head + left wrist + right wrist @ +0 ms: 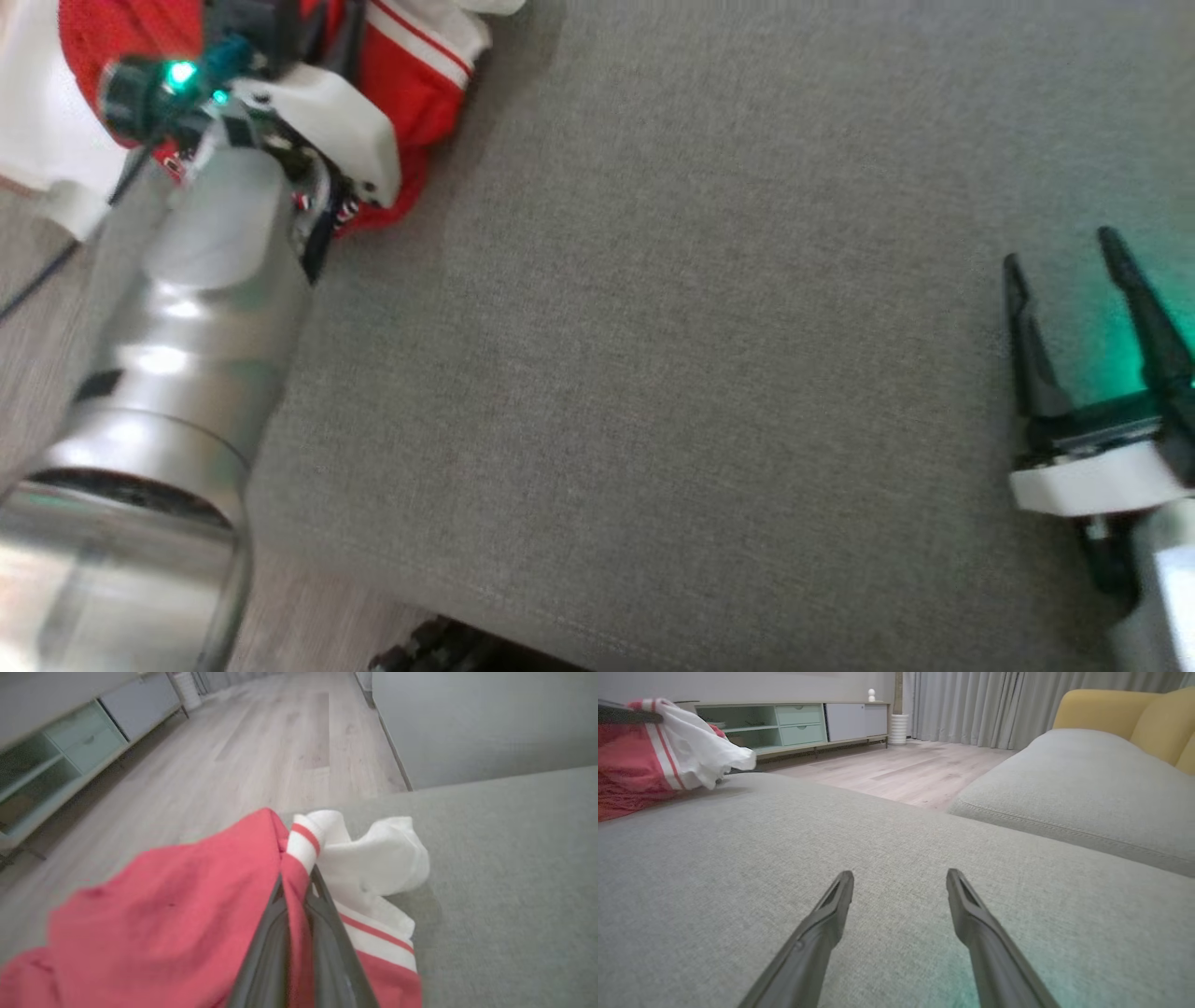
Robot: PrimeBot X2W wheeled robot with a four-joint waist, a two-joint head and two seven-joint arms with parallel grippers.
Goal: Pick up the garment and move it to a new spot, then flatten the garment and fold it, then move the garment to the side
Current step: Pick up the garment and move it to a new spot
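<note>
Left gripper (297, 877) jaws clenched on a fold of the garment (163, 905), with red fabric pinched between both fingers. The garment is red with white striped parts, bunched at the far-left edge of the grey sofa cushion (504, 882). A white piece lies on the cushion just beside the fingers. Wood floor (280, 742) beyond. Right gripper (900, 877) jaws released, wide apart, nothing between them, low over bare cushion and well apart from the garment. Second grey cushion (1064, 779), yellow armchair (1111, 709) and low cabinet (798, 721) further out.
</note>
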